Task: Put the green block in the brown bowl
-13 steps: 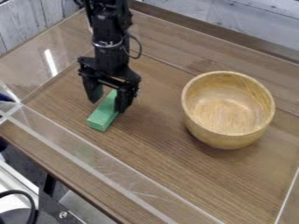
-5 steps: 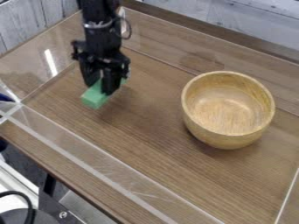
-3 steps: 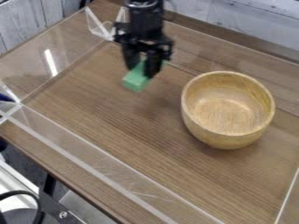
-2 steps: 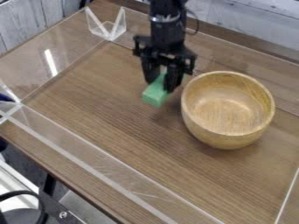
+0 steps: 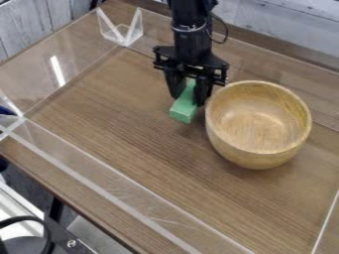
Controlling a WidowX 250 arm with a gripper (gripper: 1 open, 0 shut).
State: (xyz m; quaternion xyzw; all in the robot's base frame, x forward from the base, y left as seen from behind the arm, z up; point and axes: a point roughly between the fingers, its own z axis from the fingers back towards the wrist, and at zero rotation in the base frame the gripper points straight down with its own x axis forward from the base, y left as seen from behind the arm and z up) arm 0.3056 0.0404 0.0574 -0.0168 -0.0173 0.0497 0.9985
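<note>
The green block [image 5: 184,104] hangs tilted just above the wooden table, held between the black fingers of my gripper [image 5: 191,87], which points straight down and is shut on the block's upper end. The brown bowl [image 5: 259,123], a round light wooden bowl with nothing inside, stands on the table right beside the block, to its right. The block's lower end sits close to the bowl's left rim, outside it.
A clear acrylic wall [image 5: 79,159] runs along the front and left of the wooden table [image 5: 119,139]. A small clear V-shaped piece stands at the back left corner, to the left of the arm.
My gripper has lifted the green block off the table on the left and carried it rightwards to the bowl's left rim. The bowl has not moved.
</note>
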